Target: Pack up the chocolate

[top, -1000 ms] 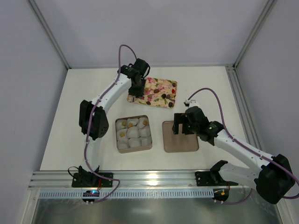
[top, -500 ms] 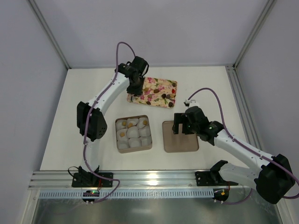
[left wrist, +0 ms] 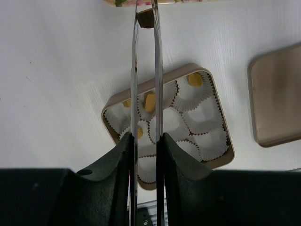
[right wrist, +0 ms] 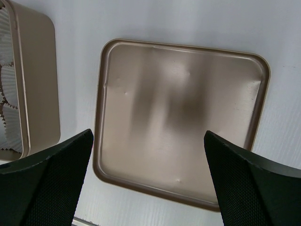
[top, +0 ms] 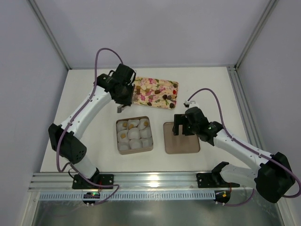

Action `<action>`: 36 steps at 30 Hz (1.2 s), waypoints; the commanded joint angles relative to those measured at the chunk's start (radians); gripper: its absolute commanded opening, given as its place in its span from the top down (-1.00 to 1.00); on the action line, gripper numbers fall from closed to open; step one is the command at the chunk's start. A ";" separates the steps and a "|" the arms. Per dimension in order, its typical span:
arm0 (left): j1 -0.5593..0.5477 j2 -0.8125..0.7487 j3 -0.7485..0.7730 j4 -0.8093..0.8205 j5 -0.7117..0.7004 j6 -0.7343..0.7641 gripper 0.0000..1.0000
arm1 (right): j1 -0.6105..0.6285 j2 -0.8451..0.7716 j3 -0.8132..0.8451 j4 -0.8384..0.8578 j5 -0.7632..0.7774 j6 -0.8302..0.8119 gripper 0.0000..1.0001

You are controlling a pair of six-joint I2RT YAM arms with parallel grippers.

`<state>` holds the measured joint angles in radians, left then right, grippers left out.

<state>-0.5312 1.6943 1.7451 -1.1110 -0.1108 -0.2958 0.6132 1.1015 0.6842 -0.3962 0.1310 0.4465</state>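
Observation:
My left gripper (top: 120, 108) carries long thin metal blades, shut on a dark brown chocolate piece (left wrist: 146, 19) at their tips. It hangs over the table between the floral tray (top: 162, 94) and the square brown box (top: 133, 151). The box (left wrist: 226, 160) holds white paper cups; some hold tan-gold chocolates (top: 146, 124) (left wrist: 150, 101) (left wrist: 194, 80). More chocolates lie on the floral tray. My right gripper (top: 181, 126) is open and empty, hovering over the flat brown lid (top: 182, 143) (right wrist: 181, 117).
The box's side (right wrist: 35, 70) shows at the left of the right wrist view, next to the lid. The floral tray lies at the back of the table, behind the box and lid. A metal rail (top: 150, 181) runs along the near edge.
My left arm has swung from over the floral tray to the left and nearer, toward the box, carrying the dark piece. The right arm has barely moved.

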 commanded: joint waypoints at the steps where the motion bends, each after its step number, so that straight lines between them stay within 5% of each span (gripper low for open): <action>1: -0.006 -0.132 -0.089 0.002 0.031 -0.011 0.53 | -0.004 0.020 0.044 0.039 -0.001 -0.005 -0.99; 17: -0.038 -0.487 -0.447 -0.029 0.183 -0.048 0.49 | -0.004 0.067 0.081 0.034 0.024 -0.011 -1.00; 36: -0.133 -0.504 -0.568 0.004 0.119 -0.128 0.33 | -0.006 0.063 0.058 0.042 0.022 -0.008 -0.99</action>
<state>-0.6598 1.2030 1.1793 -1.1400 0.0353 -0.4080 0.6128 1.1679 0.7261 -0.3889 0.1368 0.4454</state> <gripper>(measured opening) 0.337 0.996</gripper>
